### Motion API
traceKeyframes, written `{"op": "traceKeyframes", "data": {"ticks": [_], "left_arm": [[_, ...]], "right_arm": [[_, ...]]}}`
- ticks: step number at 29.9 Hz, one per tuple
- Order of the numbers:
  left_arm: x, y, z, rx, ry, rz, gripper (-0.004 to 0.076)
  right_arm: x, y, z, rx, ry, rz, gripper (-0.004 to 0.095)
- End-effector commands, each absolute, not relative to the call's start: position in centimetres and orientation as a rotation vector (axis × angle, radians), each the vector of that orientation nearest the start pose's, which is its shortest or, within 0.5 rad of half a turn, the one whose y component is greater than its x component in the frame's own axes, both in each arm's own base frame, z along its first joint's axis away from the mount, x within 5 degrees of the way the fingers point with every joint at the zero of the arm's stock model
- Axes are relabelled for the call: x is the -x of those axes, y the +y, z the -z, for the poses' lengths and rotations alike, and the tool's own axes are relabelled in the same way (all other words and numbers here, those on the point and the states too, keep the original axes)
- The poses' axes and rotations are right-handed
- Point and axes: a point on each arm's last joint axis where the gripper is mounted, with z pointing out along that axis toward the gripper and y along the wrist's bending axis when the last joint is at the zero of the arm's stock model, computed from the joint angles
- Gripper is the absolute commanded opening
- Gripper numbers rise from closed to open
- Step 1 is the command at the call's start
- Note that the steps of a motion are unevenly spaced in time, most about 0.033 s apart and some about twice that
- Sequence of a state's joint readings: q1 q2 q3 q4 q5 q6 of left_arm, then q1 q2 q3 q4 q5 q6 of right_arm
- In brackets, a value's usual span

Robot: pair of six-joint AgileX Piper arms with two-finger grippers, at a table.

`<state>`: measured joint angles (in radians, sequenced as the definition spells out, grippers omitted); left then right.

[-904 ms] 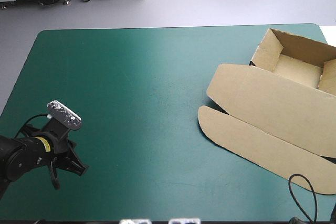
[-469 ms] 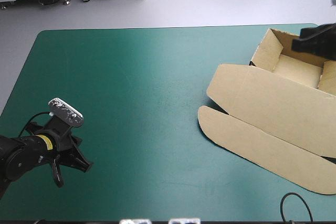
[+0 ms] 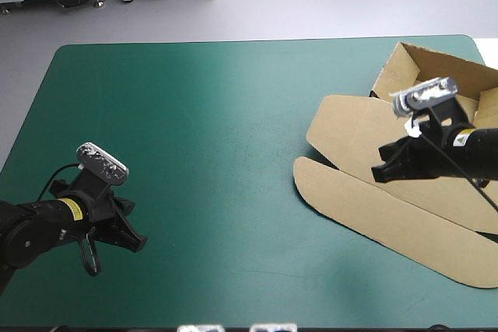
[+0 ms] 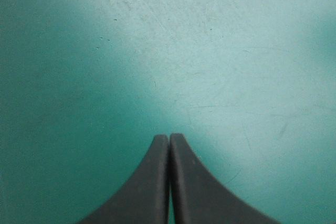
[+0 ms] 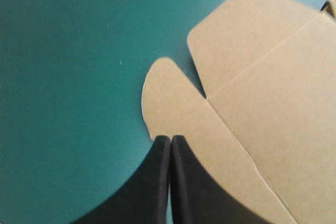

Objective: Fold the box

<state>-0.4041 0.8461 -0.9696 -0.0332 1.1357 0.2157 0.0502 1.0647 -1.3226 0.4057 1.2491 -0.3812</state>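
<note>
Above the flat lid of the brown box [image 3: 350,134], the right gripper [image 5: 170,140] hangs pressed together, empty; the left gripper [image 4: 169,139], likewise together and empty, hangs over teal-green cover [image 3: 218,130]

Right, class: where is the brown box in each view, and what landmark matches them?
High view: box on the teal-green cover's right side, right tool over it.
Left wrist view: absent; only teal-green cover ahead of the left tool.
Right wrist view: lid and flap under and ahead of the right tool.
Shared landmark: the teal-green cover.
</note>
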Motion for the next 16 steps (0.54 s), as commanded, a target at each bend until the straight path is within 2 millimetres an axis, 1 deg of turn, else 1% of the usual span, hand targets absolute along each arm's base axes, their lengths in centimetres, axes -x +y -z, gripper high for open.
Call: {"op": "traceKeyframes", "data": {"ticks": [1, 2, 4, 6, 11, 14, 16], "left_arm": [[-12.5, -6.0, -37.2, -0.719, 2.319, 0.189, -0.0008], [-12.5, -6.1, -37.2, -0.721, 2.32, 0.195, -0.0008], [-12.5, -6.1, -37.0, -0.721, 2.325, 0.206, -0.0008], [-12.5, -6.1, -36.5, -0.725, 2.342, 0.205, -0.0008], [-12.2, -6.3, -34.2, -0.734, 2.411, 0.237, -0.0008], [-11.9, -6.2, -32.8, -0.724, 2.42, 0.244, -0.0009], [-11.5, -6.2, -32.3, -0.706, 2.407, 0.278, -0.0008]], "right_arm": [[-16.3, 4.4, -41.6, 0.56, 2.32, -0.37, -0.0016], [-15.8, 4.3, -40.8, 0.553, 2.312, -0.363, -0.0016], [-15.0, 4.2, -39.8, 0.557, 2.293, -0.348, -0.0017], [-13.8, 4.1, -38.6, 0.568, 2.278, -0.333, -0.0016], [-10.5, 3.9, -36.0, 0.62, 2.255, -0.304, -0.0017], [-9.1, 3.7, -35.0, 0.638, 2.219, -0.269, -0.0017], [-8.4, 3.5, -34.5, 0.631, 2.193, -0.234, -0.0017]]}}
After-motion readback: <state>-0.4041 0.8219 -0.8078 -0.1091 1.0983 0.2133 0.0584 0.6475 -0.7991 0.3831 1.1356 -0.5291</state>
